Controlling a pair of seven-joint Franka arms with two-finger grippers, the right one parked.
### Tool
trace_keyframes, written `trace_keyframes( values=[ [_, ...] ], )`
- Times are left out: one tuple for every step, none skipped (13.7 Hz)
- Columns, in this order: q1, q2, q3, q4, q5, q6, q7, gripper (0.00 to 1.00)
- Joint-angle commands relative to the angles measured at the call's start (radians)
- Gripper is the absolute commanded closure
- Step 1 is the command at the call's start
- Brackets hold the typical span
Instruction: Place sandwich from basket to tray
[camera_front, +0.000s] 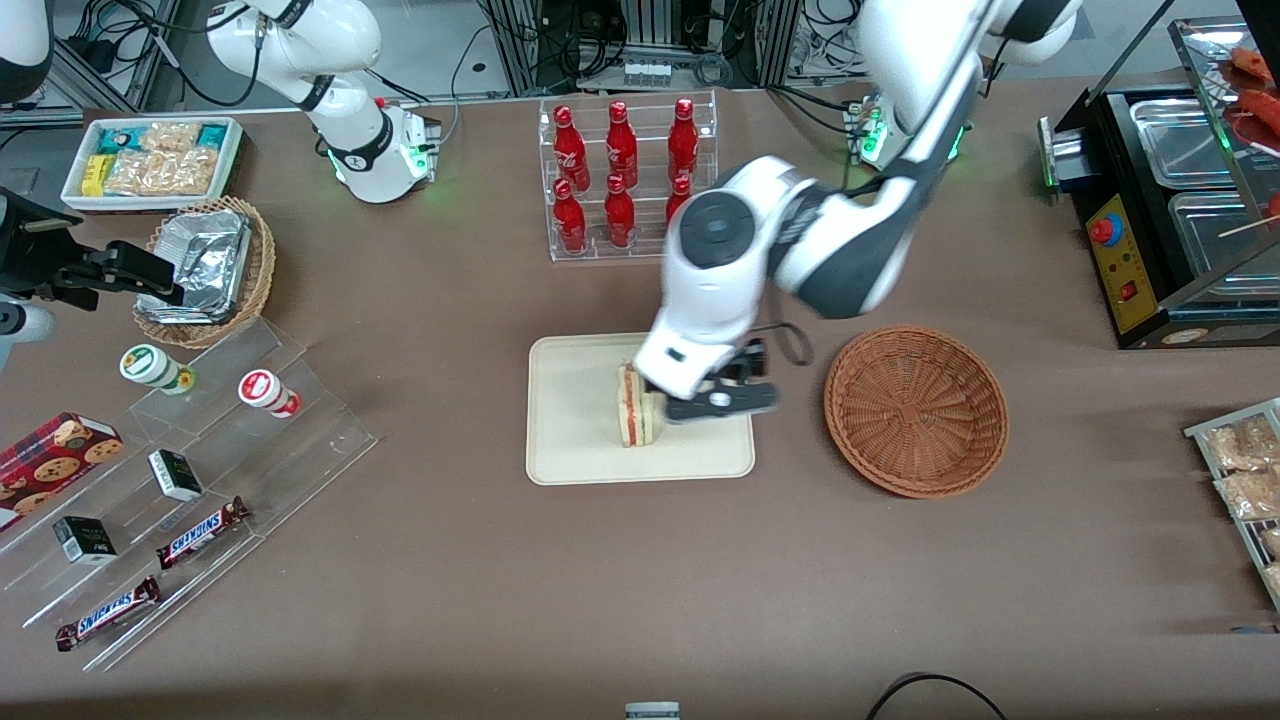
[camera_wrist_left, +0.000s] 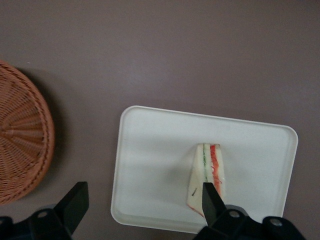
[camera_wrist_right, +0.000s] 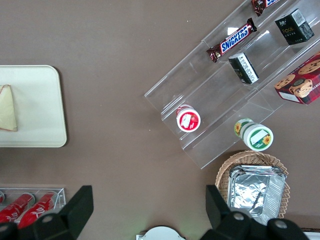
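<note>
Hovering hand (camera_wrist_left: 142, 200) open above sandwich (camera_front: 638, 408) on tray (camera_front: 570, 440); Snickers bars (camera_front: 200, 531) readable.

The working arm is glossy white, built of rounded shells with dark grey bands at the joints and a round grey cap on its wrist. A thin black cable loops beside the wrist. The gripper (camera_front: 722, 400) is black, its two wedge-shaped fingers (camera_wrist_left: 75, 202) spread wide apart, round screws showing just above the jaws.
</note>
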Motion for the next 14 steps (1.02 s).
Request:
trace_keyframes(
  values=[
    [0.079,-0.153,-0.009,-0.123,0.01,-0.037,0.001,0.0],
    [0.108,-0.201,-0.009,-0.148,0.003,-0.055,0.043,0.0],
    [0.147,-0.237,-0.009,-0.162,-0.002,-0.087,0.091,0.0],
    [0.17,-0.264,-0.009,-0.166,-0.004,-0.124,0.134,0.0],
    [0.193,-0.282,-0.009,-0.165,-0.004,-0.15,0.162,0.0],
    [0.216,-0.301,-0.009,-0.167,-0.004,-0.167,0.177,0.0],
    [0.237,-0.319,-0.009,-0.167,-0.014,-0.187,0.214,0.0],
    [0.265,-0.334,-0.009,-0.167,-0.037,-0.21,0.272,0.0],
    [0.295,-0.351,-0.009,-0.168,-0.059,-0.233,0.325,0.0],
    [0.32,-0.37,-0.009,-0.168,-0.074,-0.25,0.362,0.0],
    [0.351,-0.383,-0.009,-0.168,-0.082,-0.265,0.407,0.0],
    [0.383,-0.394,-0.009,-0.17,-0.1,-0.288,0.462,0.0],
    [0.415,-0.409,-0.009,-0.17,-0.108,-0.301,0.511,0.0],
    [0.455,-0.428,-0.009,-0.179,-0.117,-0.304,0.563,0.0]
  ],
)
